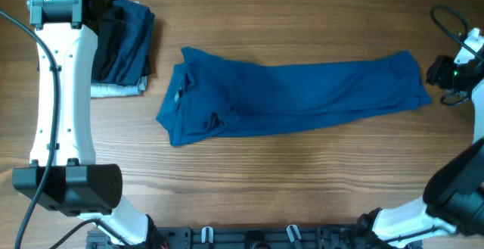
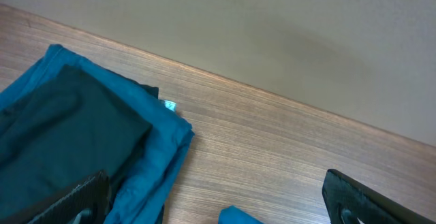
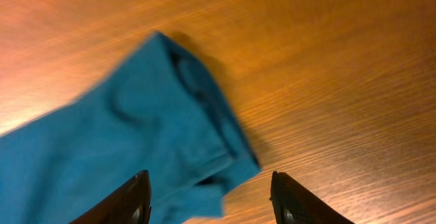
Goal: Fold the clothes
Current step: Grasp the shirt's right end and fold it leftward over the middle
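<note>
The blue shirt [image 1: 295, 94] is lying folded lengthwise across the middle of the bench [image 1: 302, 181], its collar end toward the left arm. The right fingers [image 3: 293, 200] are standing apart over its other end, gripping nothing. The left fingers [image 2: 361, 200] are hanging wide open beside the stack of folded garments [image 1: 125, 41]

Wooden table [image 1: 302, 173]: blue shirt [image 1: 302, 94] lies lengthwise left to right across the centre. Pile of folded garments [image 1: 125, 48] at far left.

Parted fingers [image 3: 138, 198] over blue shirt [image 3: 129, 132] end
</note>
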Motion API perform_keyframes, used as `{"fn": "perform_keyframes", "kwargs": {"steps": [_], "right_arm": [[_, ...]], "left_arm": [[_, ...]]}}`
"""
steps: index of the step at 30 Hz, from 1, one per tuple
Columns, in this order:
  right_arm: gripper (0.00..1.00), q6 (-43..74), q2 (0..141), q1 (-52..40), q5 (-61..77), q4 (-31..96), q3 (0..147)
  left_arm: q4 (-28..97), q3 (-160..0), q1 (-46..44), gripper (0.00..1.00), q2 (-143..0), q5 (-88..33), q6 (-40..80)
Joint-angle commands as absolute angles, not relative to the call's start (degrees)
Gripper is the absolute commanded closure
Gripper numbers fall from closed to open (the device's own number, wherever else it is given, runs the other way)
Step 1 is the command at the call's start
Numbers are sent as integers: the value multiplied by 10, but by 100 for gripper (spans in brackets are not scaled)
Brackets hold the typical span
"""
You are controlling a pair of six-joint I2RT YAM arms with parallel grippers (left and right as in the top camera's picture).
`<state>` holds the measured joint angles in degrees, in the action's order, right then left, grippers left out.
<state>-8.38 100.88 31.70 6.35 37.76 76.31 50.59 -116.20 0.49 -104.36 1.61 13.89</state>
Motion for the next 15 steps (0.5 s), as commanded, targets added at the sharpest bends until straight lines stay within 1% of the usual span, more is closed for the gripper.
{"fn": "perform_keyframes", "kwargs": {"steps": [1, 3, 5, 6, 8, 14, 15], "right_arm": [[42, -166, 1096, 318, 64, 333, 762], [41, -180, 1138, 318, 70, 304, 762], [39, -219, 1162, 316, 144, 288, 762], [37, -221, 1166, 315, 152, 275, 762], [36, -223, 1166, 314, 151, 252, 762], [34, -223, 1167, 313, 156, 249, 762], [32, -223, 1172, 314, 156, 251, 761]], "left_arm": [[505, -1159, 6, 0, -1047, 15, 140], [505, -1159, 6, 0, -1047, 15, 139], [505, -1159, 6, 0, -1047, 15, 139], [505, -1159, 6, 0, -1047, 15, 139], [505, -1159, 6, 0, -1047, 15, 140], [505, -1159, 6, 0, -1047, 15, 139], [505, -1159, 6, 0, -1047, 15, 139]]}}
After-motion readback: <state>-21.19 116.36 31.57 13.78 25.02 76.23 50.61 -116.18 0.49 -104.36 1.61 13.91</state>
